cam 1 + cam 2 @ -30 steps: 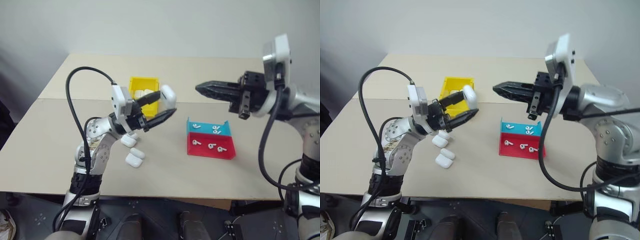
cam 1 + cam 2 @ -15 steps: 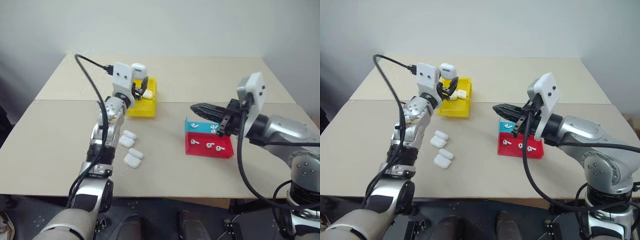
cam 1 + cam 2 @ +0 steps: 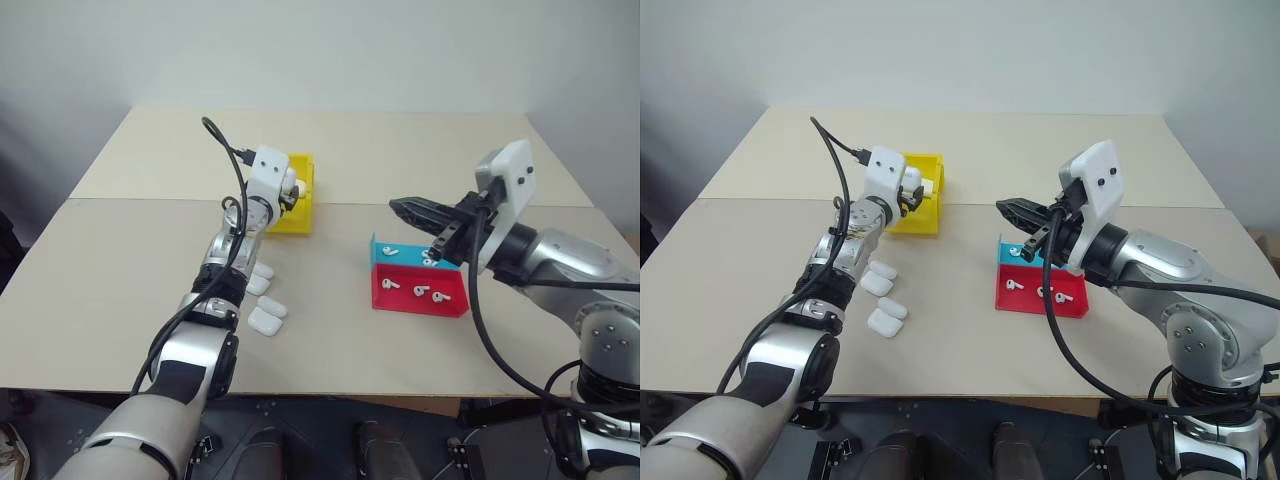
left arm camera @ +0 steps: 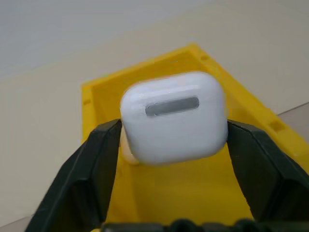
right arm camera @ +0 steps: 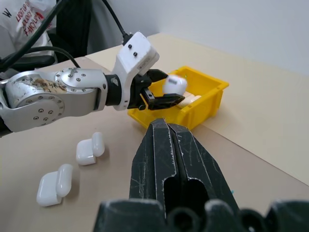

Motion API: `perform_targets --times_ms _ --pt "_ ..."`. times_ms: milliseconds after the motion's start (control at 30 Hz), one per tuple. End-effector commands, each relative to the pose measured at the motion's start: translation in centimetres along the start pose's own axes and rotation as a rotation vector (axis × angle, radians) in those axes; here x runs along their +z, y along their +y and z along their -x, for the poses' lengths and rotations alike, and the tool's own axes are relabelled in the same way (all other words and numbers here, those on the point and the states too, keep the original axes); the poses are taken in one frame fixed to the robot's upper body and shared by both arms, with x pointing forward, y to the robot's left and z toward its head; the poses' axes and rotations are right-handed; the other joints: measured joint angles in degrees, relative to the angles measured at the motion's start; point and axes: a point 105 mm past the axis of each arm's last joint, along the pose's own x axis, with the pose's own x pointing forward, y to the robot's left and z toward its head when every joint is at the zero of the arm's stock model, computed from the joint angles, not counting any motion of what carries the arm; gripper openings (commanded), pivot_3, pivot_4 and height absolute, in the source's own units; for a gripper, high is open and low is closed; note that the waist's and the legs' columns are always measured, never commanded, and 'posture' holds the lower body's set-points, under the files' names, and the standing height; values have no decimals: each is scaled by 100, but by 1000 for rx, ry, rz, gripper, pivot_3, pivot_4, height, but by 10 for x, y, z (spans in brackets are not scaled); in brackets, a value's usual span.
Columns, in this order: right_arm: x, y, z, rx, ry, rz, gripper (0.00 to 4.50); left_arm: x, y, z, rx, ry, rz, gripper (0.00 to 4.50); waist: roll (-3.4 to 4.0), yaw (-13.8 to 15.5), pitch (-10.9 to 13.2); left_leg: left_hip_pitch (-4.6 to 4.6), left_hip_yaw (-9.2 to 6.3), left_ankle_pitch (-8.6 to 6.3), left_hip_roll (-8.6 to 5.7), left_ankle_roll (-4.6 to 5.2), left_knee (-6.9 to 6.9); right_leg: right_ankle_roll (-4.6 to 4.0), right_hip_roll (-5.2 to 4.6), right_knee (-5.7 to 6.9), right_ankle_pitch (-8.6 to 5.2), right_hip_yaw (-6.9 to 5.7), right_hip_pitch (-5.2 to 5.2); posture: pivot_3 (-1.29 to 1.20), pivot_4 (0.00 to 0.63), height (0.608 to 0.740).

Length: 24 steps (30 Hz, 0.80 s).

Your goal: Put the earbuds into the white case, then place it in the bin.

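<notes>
At centre left of the head views, three spare cases (image 3: 262, 296) lie open on the tabletop (image 3: 110, 300). Just above them the left gripper (image 4: 173, 145) reaches over the yellow bin (image 3: 300, 203), the white case (image 4: 175, 116) sitting between its spread jaws above the bin's inside. Right of centre, earbuds (image 3: 420, 291) lie in the red tray (image 3: 418, 300) and blue tray (image 3: 386, 257). Above these hangs the right gripper (image 3: 403, 207), jaws pressed together, empty.

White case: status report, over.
Left gripper over the bin, white case between its fingers. Right gripper shut, empty. Nothing blocking.
</notes>
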Motion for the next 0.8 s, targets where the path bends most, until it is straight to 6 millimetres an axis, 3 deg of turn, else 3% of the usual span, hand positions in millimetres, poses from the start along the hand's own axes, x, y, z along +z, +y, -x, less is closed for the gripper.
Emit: perform_targets --times_ms 33,167,300,400,533,800 --pt "11 4 4 6 -32 39 0 39 10 5 1 -149 4 4457 0 -2 0 0 0 0 0 0 0 0 0 0 0 0 0 0 150 740" --pt "10 5 5 9 -31 35 0 49 15 24 -124 -241 89 4457 1 -24 -1 0 0 0 2 0 -1 0 0 6 0 1 -1 0 150 740" --pt "-8 5 4 0 18 68 0 45 15 58 -292 -299 134 4457 2 -35 -1 3 -1 0 7 0 -3 -1 1 18 1 3 0 0 150 740" --pt "-23 5 2 0 31 97 0 30 11 94 -428 -310 76 4457 3 -55 -1 5 -1 0 9 0 0 -2 0 19 1 5 -1 0 150 740" --pt "-29 10 3 70 -18 93 0 22 7 152 -664 -302 89 4457 2 -50 -1 8 -2 1 12 -2 5 -2 1 14 0 8 -3 0 150 740" --pt "-49 18 23 251 77 126 0 13 13 227 -815 -191 83 4457 2 -15 -1 48 1 1 14 -2 6 -1 0 13 -3 12 28 0 150 740"
